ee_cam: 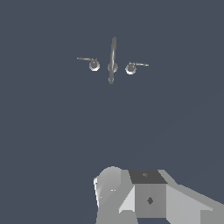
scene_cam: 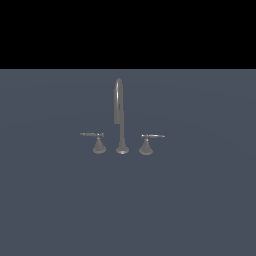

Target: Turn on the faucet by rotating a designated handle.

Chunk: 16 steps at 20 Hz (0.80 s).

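Note:
The faucet [scene_cam: 120, 117] stands on the grey floor as a tall thin gooseneck spout between two low lever handles on cone bases. The handle [scene_cam: 95, 136] with the evenly dark lever is on the exterior view's left of the spout; in the wrist view the handle [ee_cam: 89, 61] lies far off, beside the spout [ee_cam: 113, 59]. The twin handle [scene_cam: 149, 137] has a paler-tipped lever. My gripper [ee_cam: 148, 197] shows only as pale grey blocks at the edge of the wrist view, far from the faucet. Its fingers cannot be made out. The arm does not appear in the exterior view.
A flat, uniform blue-grey floor [scene_cam: 200, 210] spreads around the faucet on all sides. A black band fills the upper part of the exterior view. No other objects are visible.

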### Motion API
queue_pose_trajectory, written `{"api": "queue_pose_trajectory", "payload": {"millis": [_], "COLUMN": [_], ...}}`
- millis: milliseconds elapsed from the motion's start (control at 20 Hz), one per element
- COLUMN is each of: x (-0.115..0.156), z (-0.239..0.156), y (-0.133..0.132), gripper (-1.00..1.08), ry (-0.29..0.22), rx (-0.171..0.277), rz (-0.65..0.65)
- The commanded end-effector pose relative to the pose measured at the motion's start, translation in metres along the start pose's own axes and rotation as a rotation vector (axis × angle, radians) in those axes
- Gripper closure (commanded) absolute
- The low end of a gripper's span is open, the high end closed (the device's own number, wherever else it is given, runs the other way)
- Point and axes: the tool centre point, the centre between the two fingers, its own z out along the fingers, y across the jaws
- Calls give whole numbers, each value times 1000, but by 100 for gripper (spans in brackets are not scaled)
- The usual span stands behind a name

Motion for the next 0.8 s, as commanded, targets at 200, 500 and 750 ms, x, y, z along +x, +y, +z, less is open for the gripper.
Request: {"api": "queue_pose_trajectory", "payload": {"millis": [200, 500, 750], "x": [3, 11, 11], "z": [0, 1, 2], "y": [-1, -2, -3], "gripper": [108, 108, 108], "ry": [-2, -8, -8], "rx": [2, 6, 7], "rz": [0, -2, 0]}}
